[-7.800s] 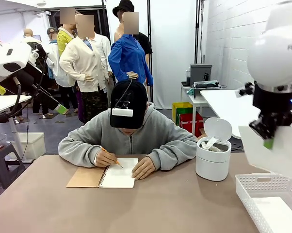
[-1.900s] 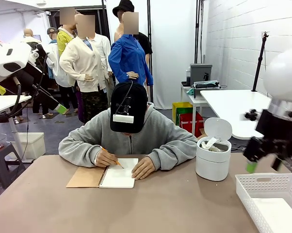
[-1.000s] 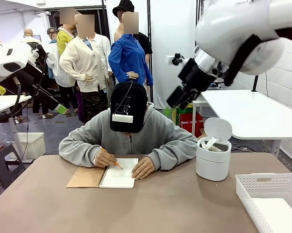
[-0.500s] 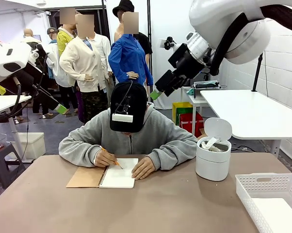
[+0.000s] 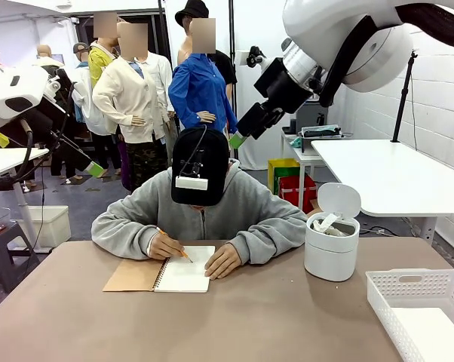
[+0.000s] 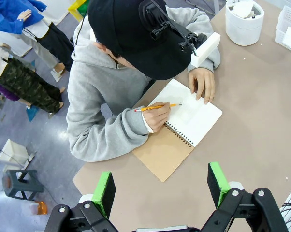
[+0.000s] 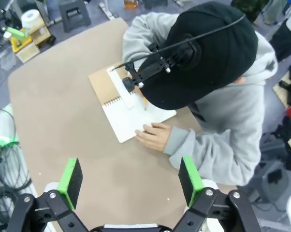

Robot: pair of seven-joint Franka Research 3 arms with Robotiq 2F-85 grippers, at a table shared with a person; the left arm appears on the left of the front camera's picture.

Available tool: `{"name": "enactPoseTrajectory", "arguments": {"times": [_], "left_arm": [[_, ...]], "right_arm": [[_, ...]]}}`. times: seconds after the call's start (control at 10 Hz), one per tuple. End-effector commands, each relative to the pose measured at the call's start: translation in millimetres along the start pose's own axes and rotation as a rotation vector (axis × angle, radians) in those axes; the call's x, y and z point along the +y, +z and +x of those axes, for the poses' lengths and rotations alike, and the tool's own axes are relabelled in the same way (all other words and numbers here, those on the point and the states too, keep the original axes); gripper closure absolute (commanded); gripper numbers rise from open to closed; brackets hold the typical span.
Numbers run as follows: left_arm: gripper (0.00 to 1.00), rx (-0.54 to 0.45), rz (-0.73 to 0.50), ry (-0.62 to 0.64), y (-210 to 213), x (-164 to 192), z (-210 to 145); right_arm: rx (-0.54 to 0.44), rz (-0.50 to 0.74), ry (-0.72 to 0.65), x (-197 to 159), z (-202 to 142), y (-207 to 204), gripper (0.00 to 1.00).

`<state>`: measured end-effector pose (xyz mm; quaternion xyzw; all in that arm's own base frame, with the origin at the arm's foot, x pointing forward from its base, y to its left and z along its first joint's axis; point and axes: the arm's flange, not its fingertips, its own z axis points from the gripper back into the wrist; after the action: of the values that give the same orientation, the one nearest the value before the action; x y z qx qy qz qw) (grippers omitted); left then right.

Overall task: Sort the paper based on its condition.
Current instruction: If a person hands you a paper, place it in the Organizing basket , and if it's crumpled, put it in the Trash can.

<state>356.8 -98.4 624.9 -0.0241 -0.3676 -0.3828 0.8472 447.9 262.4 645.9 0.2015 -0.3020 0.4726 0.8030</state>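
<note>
Crumpled paper sits in a white round bin with its lid up, at the table's right. A flat sheet of paper lies in the white basket at the near right. My right gripper hangs high beside the person's capped head, open and holding nothing. My left gripper stays high at the far left, open and holding nothing too. From there I look down on the bin and the basket.
A person at the far side writes with an orange pencil in a spiral notebook with a brown cover, one hand flat on the page. Bare brown tabletop spreads in front of it.
My right arm let go of a flat sheet over the basket, then swung up and left to beside the person's head. The sheet now lies in the basket. The left arm has not moved.
</note>
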Motion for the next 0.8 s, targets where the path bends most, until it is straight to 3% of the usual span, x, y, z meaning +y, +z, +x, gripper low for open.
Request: {"name": "enactPoseTrajectory", "arguments": {"times": [0.0,0.7], "left_arm": [[0.00,-0.001,0.000,0.002,0.1,1.1,-0.5],[0.00,-0.001,0.000,0.002,0.1,1.1,-0.5]], "right_arm": [[0.043,-0.041,0.007,-2.8,2.9,-2.5,0.00],[0.066,-0.108,0.011,-3.6,2.7,2.3,0.00]]}}
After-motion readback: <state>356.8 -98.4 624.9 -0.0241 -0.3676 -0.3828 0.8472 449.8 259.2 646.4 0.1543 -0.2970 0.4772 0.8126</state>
